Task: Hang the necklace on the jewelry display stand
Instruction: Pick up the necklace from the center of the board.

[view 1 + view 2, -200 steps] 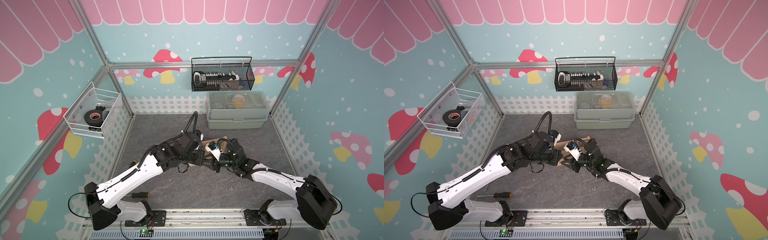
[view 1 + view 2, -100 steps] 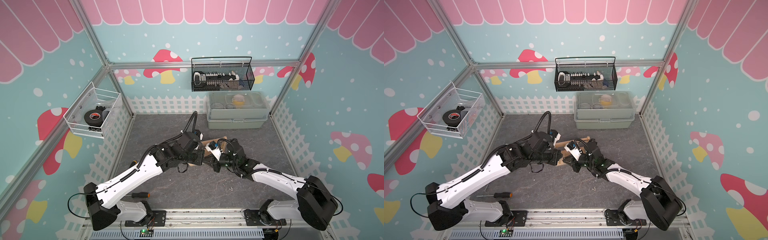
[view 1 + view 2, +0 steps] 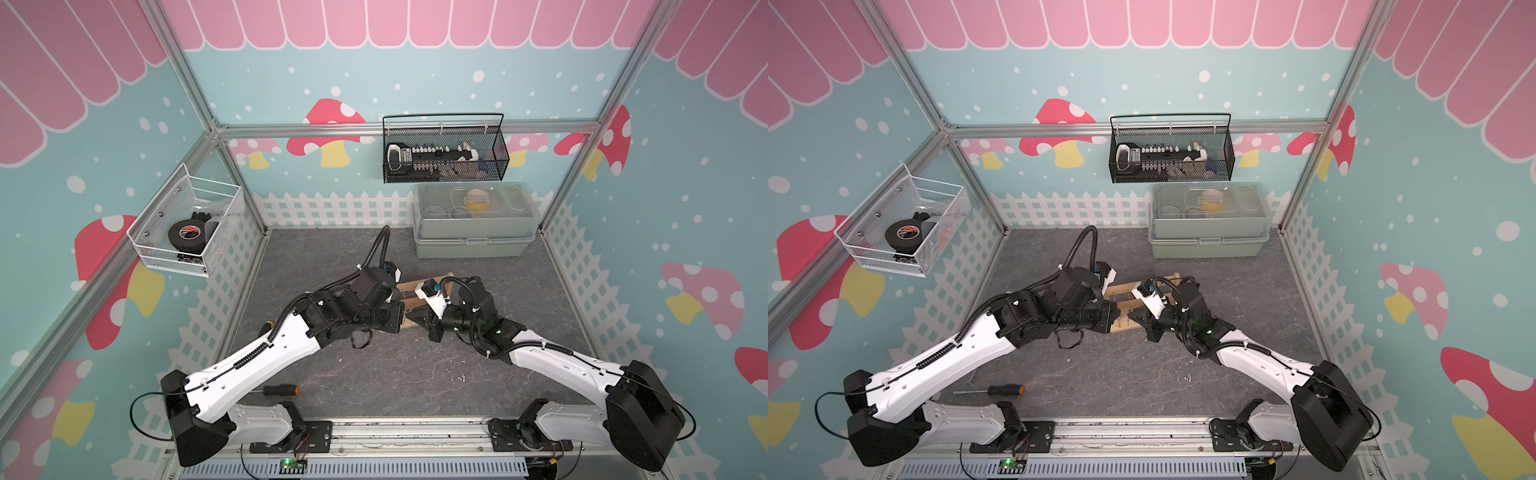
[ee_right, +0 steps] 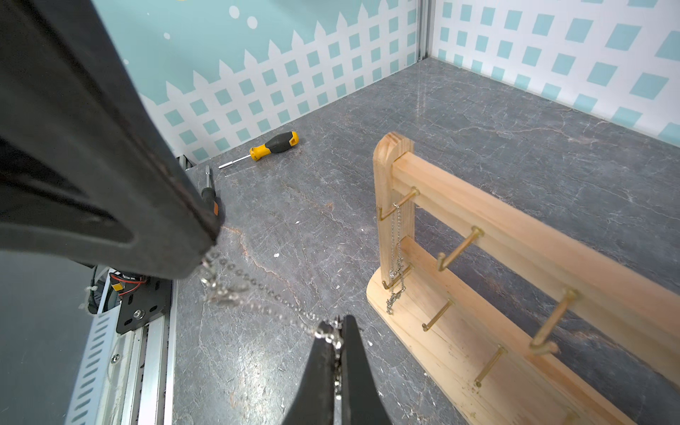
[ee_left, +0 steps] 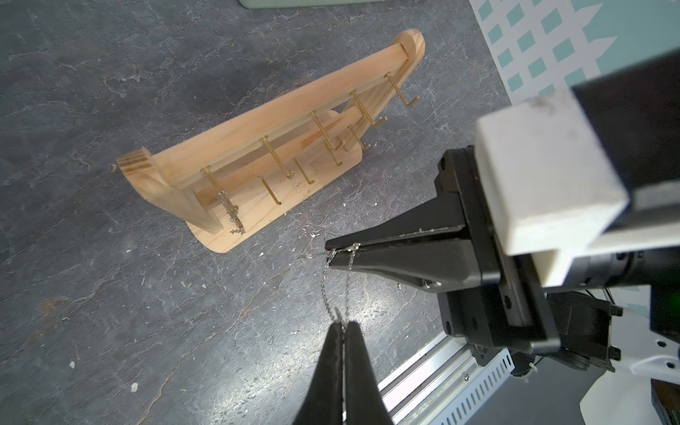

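A grey marbled floor (image 3: 374, 374) spreads before the grey-green lidded box (image 3: 473, 245), which stands against the teal back wall (image 3: 291, 62). The walls carry red mushrooms, a pink scalloped band (image 3: 374, 20) and a white picket strip (image 3: 332, 210). A black mesh basket (image 3: 492, 166) hangs just above the box, and a white wire basket (image 3: 158, 253) hangs well apart from it.

A grey-green lidded box (image 3: 473, 245) sits far right under a black mesh basket (image 3: 444, 178), a white wire basket (image 3: 166, 259) with a tape roll (image 3: 187, 230) hangs left, and a screwdriver (image 3: 280, 390) lies near left.
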